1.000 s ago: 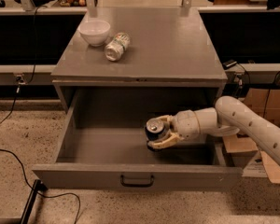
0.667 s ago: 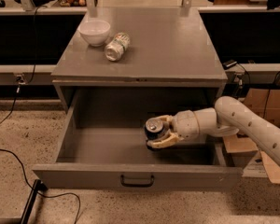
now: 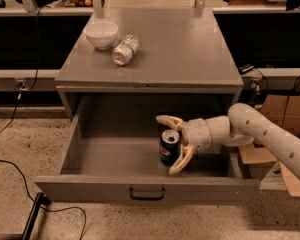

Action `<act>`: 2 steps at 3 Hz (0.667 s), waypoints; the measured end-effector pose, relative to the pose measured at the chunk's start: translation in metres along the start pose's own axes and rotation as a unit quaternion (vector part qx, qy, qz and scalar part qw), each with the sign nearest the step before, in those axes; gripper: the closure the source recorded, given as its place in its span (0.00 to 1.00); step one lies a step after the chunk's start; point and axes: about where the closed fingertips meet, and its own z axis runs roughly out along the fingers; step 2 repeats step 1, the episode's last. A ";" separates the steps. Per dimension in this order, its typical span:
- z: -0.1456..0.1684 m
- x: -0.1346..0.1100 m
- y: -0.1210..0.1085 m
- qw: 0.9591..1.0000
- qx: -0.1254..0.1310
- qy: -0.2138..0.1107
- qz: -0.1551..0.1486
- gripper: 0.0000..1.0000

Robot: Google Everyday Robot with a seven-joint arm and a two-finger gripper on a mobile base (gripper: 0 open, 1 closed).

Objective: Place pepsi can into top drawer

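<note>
The pepsi can [image 3: 168, 148], dark blue with a silver top, stands upright on the floor of the open top drawer [image 3: 90, 188], right of its middle. The drawer's dark pull handle [image 3: 147, 194] is at the centre of the front panel. My gripper [image 3: 174, 141] reaches into the drawer from the right. It is open, with its pale fingers [image 3: 180, 161] spread on either side of the can and apart from it. The arm [image 3: 260, 134] passes over the drawer's right wall.
On the cabinet top [image 3: 190, 49] stand a white bowl [image 3: 101, 34] and a pale green-and-white can [image 3: 125, 49] lying on its side. Cardboard boxes [image 3: 285, 115] sit on the floor at the right. A black cable [image 3: 15, 166] runs across the floor at the left.
The gripper was shut on the pepsi can. It has opened, and the can now stands free on the drawer floor.
</note>
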 end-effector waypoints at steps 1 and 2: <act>0.000 0.000 0.000 1.000 0.000 0.000 0.000 0.00; 0.000 0.000 0.000 1.000 0.000 0.000 0.000 0.00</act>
